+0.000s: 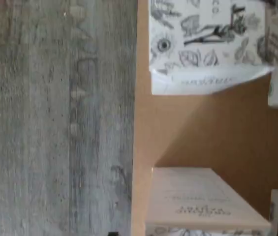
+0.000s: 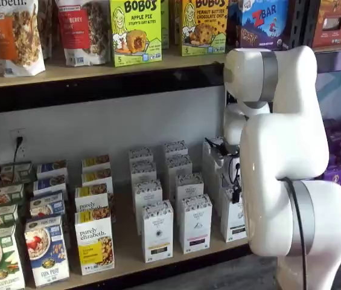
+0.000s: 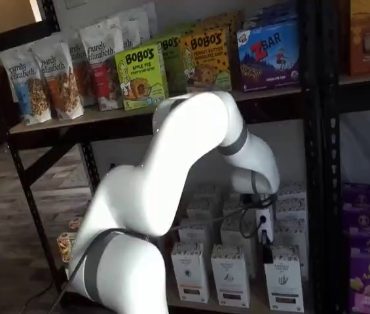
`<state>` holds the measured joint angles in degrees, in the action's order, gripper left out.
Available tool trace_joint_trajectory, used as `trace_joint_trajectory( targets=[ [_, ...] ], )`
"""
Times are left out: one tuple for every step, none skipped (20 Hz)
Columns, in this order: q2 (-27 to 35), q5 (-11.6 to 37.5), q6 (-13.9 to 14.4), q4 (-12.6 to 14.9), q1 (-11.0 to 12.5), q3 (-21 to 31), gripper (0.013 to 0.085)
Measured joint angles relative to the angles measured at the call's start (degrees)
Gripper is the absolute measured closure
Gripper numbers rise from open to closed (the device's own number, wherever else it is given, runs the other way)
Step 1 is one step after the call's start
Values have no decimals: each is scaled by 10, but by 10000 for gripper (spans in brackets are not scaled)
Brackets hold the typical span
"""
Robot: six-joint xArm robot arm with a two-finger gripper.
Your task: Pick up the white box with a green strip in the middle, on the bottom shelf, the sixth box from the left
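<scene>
White robot arm (image 2: 291, 163) fronts the bottom shelf (image 2: 128, 244) above grey plank floor (image 1: 55, 118); pincer state unclear.

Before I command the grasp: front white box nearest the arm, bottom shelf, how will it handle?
Likely stiff enough to pinch: the white box looks like cardboard with crisp edges. Probably tippy: it stands tall and narrow on the bottom shelf. Pulled askew, it may nudge the similar box beside it.

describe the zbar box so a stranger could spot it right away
Find the upper shelf, above the white arm. Just right of the Bobo's boxes stands the zbar box, the only blue one in that row.
</scene>
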<state>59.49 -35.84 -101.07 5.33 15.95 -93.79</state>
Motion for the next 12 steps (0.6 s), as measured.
trace_joint_trajectory(
  targets=[
    [4, 0, 5, 7, 2, -4, 130],
    [9, 0, 11, 16, 3, -8, 130],
    [13, 2, 17, 25, 4, -12, 130],
    [18, 4, 23, 34, 5, -15, 130],
    [23, 5, 31, 43, 5, -19, 130],
    [27, 5, 40, 53, 5, -22, 130],
    [32, 5, 52, 66, 4, -26, 130],
    [37, 4, 63, 77, 2, -30, 130],
    [41, 2, 70, 84, 1, -34, 130],
    [45, 3, 76, 90, -1, -37, 130],
    [49, 5, 83, 96, -2, -40, 130],
    [52, 8, 89, 102, -3, -42, 130]
  ],
)
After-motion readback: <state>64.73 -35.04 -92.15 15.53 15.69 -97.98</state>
